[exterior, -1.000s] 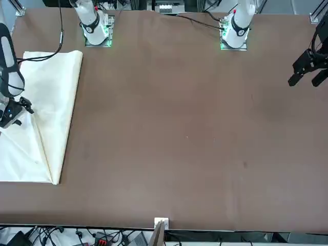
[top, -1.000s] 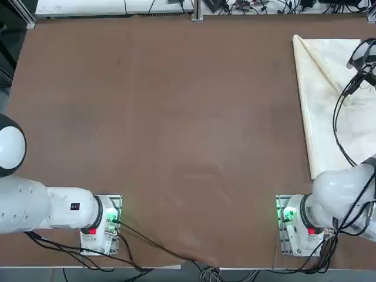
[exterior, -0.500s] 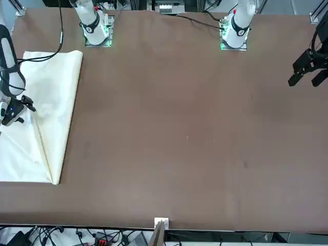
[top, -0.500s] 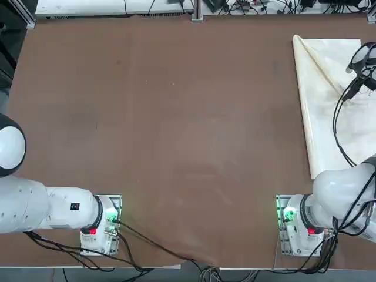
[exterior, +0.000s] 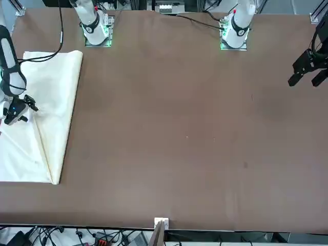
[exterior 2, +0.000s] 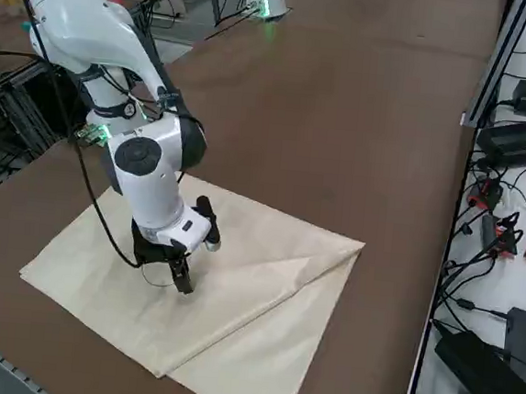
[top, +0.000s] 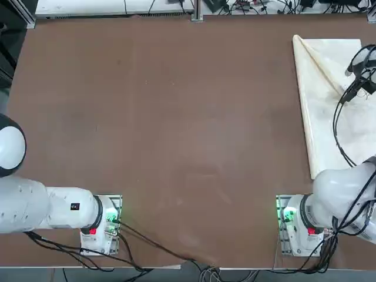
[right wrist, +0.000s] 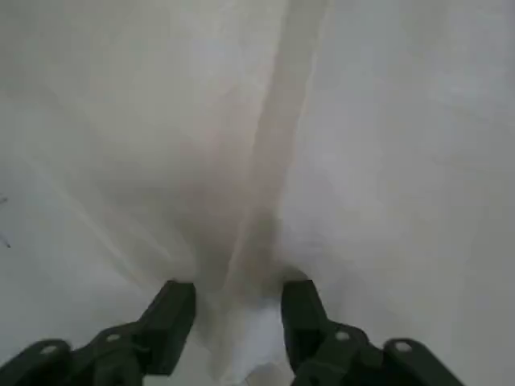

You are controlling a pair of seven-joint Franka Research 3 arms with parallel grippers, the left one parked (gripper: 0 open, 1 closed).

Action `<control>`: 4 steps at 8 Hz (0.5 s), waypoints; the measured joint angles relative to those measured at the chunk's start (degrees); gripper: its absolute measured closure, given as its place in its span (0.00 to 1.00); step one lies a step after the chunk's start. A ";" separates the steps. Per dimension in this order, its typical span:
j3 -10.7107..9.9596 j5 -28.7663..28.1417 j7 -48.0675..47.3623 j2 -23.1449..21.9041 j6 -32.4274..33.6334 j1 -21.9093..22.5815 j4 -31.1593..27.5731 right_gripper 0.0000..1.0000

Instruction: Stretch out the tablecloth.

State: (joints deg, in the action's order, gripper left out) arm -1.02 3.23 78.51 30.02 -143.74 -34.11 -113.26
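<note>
The tablecloth (top: 326, 117) (exterior: 54, 92) (exterior 2: 263, 298) lies folded on the table's right side. It is cream, with a diagonal fold running in from its far corner. My right gripper (top: 352, 88) (exterior: 11, 117) (exterior 2: 182, 284) points straight down with its tips on the cloth at the inner end of that fold. In the wrist view the gripper (right wrist: 237, 310) is open. Its black fingers (right wrist: 173, 310) stand a short way apart, and a raised ridge of tablecloth (right wrist: 362, 121) runs between them.
Brown table (top: 176, 117) stretches bare to the left of the cloth. Cables and power bricks (exterior 2: 517, 136) lie beyond the far edge. A rail (exterior 2: 496, 61) runs along that edge.
My right gripper has shifted a little toward the robot's side of the table over the cloth. The tablecloth lies as before.
</note>
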 joint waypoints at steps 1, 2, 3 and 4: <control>0.34 -0.02 0.10 0.11 -0.02 -0.35 0.00 0.41; 0.44 -0.02 0.22 0.17 -0.02 -0.38 0.00 0.51; 0.55 -0.03 0.29 0.18 -0.03 -0.39 0.00 0.63; 0.65 -0.03 0.39 0.18 -0.06 -0.39 0.05 0.67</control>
State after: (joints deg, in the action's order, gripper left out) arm -0.38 3.20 78.90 30.20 -143.80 -34.50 -113.22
